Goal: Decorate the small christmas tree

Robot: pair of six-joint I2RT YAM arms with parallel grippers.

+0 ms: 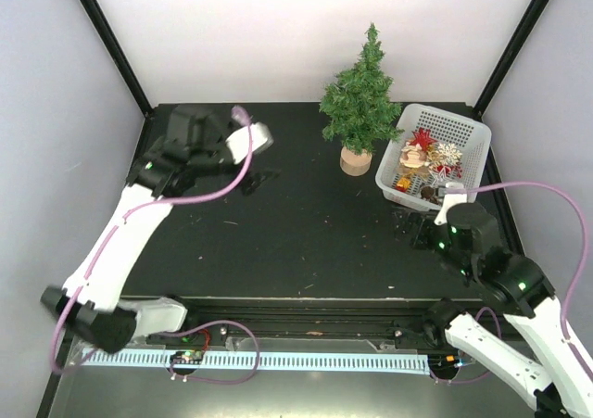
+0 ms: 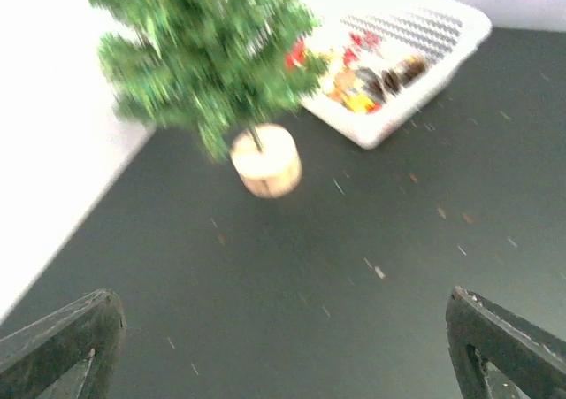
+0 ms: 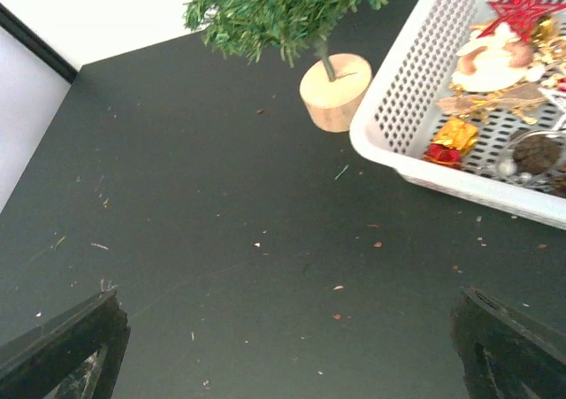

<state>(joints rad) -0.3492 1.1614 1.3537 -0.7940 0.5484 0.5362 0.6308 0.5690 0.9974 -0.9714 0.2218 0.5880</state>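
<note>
Green and bare, the small christmas tree (image 1: 360,103) is stood just beside the white basket (image 1: 473,135). Left pincer (image 2: 281,297) and right pincer (image 3: 287,297) are held apart; ornaments (image 1: 428,154) should be pinched singly, probably.

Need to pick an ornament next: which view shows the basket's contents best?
Right wrist: sharp, close on the white basket, though cropped. Top external shows it whole but small; left wrist is blurred.

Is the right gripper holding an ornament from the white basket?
No, the right gripper is open with nothing between its fingers, and the ornaments lie in the white basket.
</note>
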